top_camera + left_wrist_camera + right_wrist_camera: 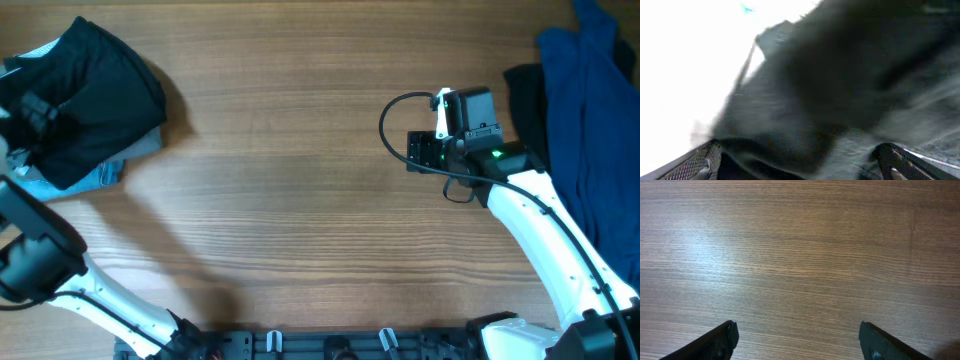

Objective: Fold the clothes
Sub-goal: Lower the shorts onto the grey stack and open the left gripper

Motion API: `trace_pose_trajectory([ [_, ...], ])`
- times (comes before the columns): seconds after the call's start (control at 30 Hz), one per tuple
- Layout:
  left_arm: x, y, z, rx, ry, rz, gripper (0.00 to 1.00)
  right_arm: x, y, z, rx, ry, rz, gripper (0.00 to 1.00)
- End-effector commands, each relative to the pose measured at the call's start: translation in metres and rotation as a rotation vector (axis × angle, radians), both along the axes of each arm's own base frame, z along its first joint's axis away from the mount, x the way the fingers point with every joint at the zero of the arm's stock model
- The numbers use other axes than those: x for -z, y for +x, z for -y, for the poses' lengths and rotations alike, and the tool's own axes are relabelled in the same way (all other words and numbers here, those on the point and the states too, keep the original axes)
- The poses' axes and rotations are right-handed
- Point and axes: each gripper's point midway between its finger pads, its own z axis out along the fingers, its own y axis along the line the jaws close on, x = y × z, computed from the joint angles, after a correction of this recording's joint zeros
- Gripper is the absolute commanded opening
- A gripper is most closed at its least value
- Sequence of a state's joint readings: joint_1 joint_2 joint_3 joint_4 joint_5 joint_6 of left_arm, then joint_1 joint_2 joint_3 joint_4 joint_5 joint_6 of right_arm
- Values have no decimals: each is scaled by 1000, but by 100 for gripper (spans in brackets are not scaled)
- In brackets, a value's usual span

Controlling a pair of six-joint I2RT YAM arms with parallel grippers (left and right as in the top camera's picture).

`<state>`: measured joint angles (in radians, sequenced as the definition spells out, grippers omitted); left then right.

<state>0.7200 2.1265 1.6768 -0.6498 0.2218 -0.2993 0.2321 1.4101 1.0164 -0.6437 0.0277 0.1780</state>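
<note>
Left pincer (pixel 799 161) wide at the black garment (pixel 95 95) (far-left tabletop (pixel 300 220) corner): we would grip one hem; right pincer (pixel 797 340) wide.

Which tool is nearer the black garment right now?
Left. The left tool is right at the black garment, with dark cloth filling its wrist view. The right tool hangs over the table far across, close to the blue clothes.
</note>
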Motion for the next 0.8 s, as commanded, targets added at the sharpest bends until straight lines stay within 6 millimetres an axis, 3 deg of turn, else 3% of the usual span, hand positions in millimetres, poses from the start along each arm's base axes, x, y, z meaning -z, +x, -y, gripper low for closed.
trace_pose_trajectory([
  [0.0, -5, 3, 0, 5, -103, 93, 100, -1, 2, 3, 16, -10, 1, 82],
  [0.17, -65, 22, 22, 108, -51, 217, 100, -1, 2, 3, 16, -10, 1, 83],
  [0.3, -145, 31, 49, 175, 60, 338, 100, -1, 2, 3, 16, -10, 2, 84],
  [0.37, -178, 33, 74, 222, 96, 387, 100, -1, 2, 3, 17, -9, 2, 84],
  [0.43, -201, 38, 114, 284, 124, 399, 100, -2, 3, 2, 40, 6, 6, 87],
  [0.53, -196, 48, 173, 388, 93, 352, 100, -3, 5, -5, 48, 59, 6, 90],
  [0.63, -172, 53, 246, 532, 13, 269, 100, -7, 7, -17, 12, 127, 14, 89],
  [0.67, -164, 52, 272, 584, -7, 233, 100, -9, 9, -18, 9, 151, 19, 89],
  [0.77, -136, 37, 323, 671, 10, 86, 100, -14, 16, -8, 29, 219, 28, 89],
])
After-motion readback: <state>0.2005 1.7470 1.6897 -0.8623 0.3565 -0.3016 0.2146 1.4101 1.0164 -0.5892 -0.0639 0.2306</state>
